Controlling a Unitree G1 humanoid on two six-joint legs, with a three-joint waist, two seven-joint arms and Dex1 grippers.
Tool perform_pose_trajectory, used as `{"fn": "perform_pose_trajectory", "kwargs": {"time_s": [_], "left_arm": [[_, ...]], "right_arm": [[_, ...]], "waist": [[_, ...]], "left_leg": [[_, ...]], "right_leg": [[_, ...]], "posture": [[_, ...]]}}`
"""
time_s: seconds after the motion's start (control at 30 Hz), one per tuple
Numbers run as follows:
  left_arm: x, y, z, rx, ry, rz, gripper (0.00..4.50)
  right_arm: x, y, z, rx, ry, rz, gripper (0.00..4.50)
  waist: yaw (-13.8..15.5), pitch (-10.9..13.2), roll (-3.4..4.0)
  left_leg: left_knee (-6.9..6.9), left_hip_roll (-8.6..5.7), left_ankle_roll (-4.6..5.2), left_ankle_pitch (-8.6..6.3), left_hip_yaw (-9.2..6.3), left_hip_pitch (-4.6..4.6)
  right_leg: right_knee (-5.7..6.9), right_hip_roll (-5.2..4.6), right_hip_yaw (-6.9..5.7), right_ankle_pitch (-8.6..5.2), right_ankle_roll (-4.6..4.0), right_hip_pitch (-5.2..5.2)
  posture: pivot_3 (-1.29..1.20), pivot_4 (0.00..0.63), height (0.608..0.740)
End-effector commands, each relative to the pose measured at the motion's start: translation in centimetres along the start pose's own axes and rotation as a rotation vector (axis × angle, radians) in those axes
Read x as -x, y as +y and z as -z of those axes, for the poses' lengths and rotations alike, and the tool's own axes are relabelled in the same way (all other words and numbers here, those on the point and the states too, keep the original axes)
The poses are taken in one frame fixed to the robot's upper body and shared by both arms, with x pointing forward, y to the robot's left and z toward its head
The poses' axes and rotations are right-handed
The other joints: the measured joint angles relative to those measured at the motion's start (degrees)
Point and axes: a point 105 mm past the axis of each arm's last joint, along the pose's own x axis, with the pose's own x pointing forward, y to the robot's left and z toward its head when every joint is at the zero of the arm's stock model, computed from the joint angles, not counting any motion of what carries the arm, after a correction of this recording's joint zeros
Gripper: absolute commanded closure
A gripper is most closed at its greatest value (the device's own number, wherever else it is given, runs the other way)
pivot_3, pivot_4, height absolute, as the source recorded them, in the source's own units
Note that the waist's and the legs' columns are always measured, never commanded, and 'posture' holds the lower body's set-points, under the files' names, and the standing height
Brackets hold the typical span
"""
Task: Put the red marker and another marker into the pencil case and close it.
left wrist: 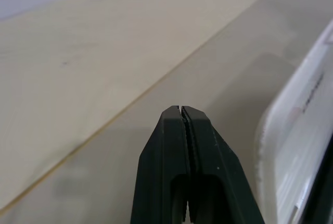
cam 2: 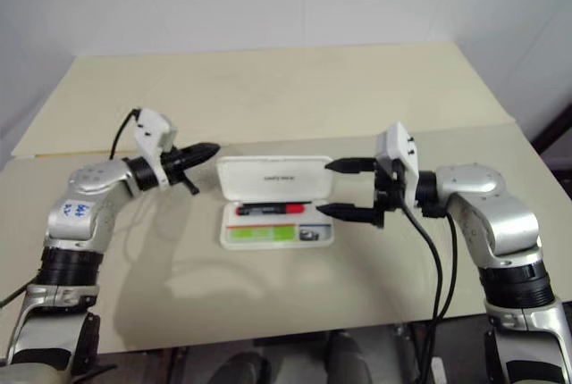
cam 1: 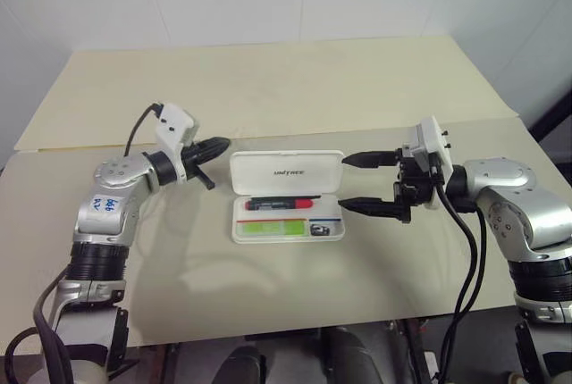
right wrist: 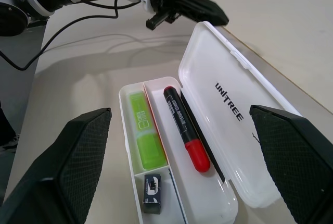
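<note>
The pencil case [cam 1: 286,196] lies open on the beige table [cam 1: 268,89], its lid [cam 1: 287,172] swung back away from the robot and standing tilted, logo text facing up. In the tray's rear compartment rests the red marker [right wrist: 186,127], black barrel toward the robot's left and red cap toward its right, lying along the hinge side. In the nearer compartment lies the lime-green marker [right wrist: 144,127], parallel to the red one, and beside its end sits a small dark eraser-like block [right wrist: 153,194].

The left gripper [cam 1: 217,146] hovers just beside the lid's left end, near its upper corner, pointing toward it; its two black fingers [left wrist: 187,146] are pressed together with nothing between them, and contact with the lid cannot be judged. The right gripper [cam 1: 362,183] stands at the case's right end, jaws spread wide and empty, one finger level with the lid, the other level with the tray, neither clearly touching.
</note>
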Motion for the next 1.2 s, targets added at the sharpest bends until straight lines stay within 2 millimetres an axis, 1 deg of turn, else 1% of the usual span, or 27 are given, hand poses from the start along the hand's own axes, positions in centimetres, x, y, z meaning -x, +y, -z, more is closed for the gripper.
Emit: {"fn": "perform_pose_trajectory", "kwargs": {"time_s": [0.03, 0.23, 0.43, 0.63, 0.77, 0.93, 1.2], "left_arm": [[0.0, -0.4, -1.2, -0.032, -0.03, 0.062, 4.48], [0.5, -1.9, -2.1, -0.021, -0.078, 0.183, 4.48], [1.1, -2.6, -1.2, -0.041, -0.028, 0.254, 4.48], [1.3, -4.3, -0.6, -0.103, 0.016, 0.366, 4.48], [1.2, -4.8, -0.4, -0.124, 0.022, 0.396, 4.48], [1.0, -6.5, -0.2, -0.175, 0.042, 0.495, 4.48], [1.7, -7.6, 0.0, -0.196, 0.102, 0.623, 4.48]], "right_arm": [[0.2, 0.2, -1.2, 0.051, -0.037, 0.007, 0.0], [0.0, 0.1, -1.2, 0.054, -0.04, 0.014, 0.0], [-0.2, 0.0, -1.2, 0.057, -0.05, 0.017, 0.0], [-0.3, 0.0, -1.4, 0.064, -0.059, 0.021, 0.0], [-0.3, -0.1, -1.4, 0.065, -0.061, 0.023, 0.0], [-0.2, 0.0, -1.4, 0.061, -0.063, 0.029, 0.0], [-0.2, 0.0, -1.3, 0.056, -0.065, 0.038, 0.0]], "waist": [[0.0, 0.0, 0.0], [0.0, 0.0, 0.0], [0.0, 0.0, 0.0], [0.1, 0.0, 0.0], [0.1, 0.0, 0.0], [0.1, 0.0, 0.0], [0.0, 0.0, 0.0]], "left_leg": [[0.0, 0.0, 0.0, 0.0, 0.0, 0.0], [0.0, -0.01, 0.0, 0.0, 0.02, 0.0], [0.0, -0.01, 0.0, 0.0, 0.02, 0.0], [0.0, -0.01, 0.01, 0.0, 0.02, 0.0], [0.0, -0.01, 0.01, 0.0, 0.02, -0.01], [0.0, -0.01, 0.01, 0.0, 0.04, -0.01], [0.0, 0.0, 0.01, 0.0, 0.05, 0.0]], "right_leg": [[0.0, 0.0, 0.0, 0.0, 0.0, 0.0], [0.0, -0.01, 0.0, 0.0, 0.0, 0.0], [0.0, -0.01, 0.0, 0.0, 0.0, 0.0], [0.0, -0.01, 0.0, 0.0, 0.0, 0.0], [0.0, -0.01, 0.0, 0.0, 0.0, 0.0], [0.0, -0.01, 0.0, 0.0, 0.0, 0.0], [0.01, 0.0, 0.0, 0.0, 0.0, 0.0]], "posture": [[0.0, 0.15, 0.74], [0.0, 0.15, 0.74], [0.0, 0.15, 0.74], [0.0, 0.15, 0.74], [0.0, 0.15, 0.74], [0.0, 0.15, 0.74], [0.0, 0.15, 0.74]]}}
